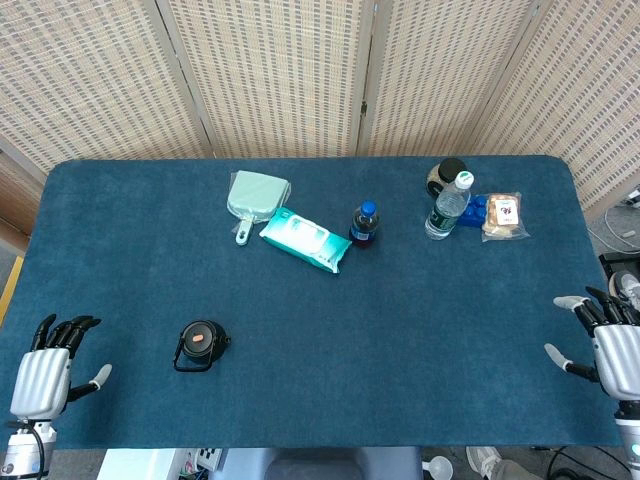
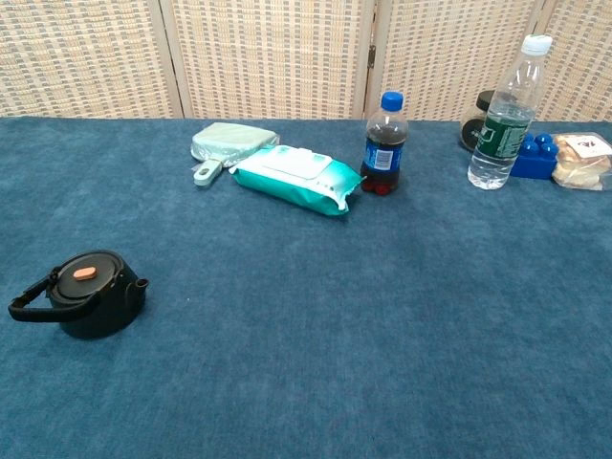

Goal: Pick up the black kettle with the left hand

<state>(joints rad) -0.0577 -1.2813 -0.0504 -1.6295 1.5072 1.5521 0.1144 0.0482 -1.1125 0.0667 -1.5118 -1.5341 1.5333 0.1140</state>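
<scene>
The black kettle [image 1: 201,344] [image 2: 91,292] is small and round, with an orange knob on its lid and a loop handle toward the near left. It stands on the blue tablecloth [image 1: 400,330] at the front left. My left hand [image 1: 48,375] hovers at the table's front left corner, well left of the kettle, fingers apart and holding nothing. At the front right edge my right hand [image 1: 610,345] is also spread and holds nothing. Neither hand shows in the chest view.
Toward the back lie a pale green dustpan [image 1: 254,196], a teal wipes pack [image 1: 305,239], a small dark soda bottle [image 1: 364,224], a clear water bottle [image 1: 448,207], a dark jar [image 1: 445,175], a blue block [image 1: 476,210] and a snack bag [image 1: 503,215].
</scene>
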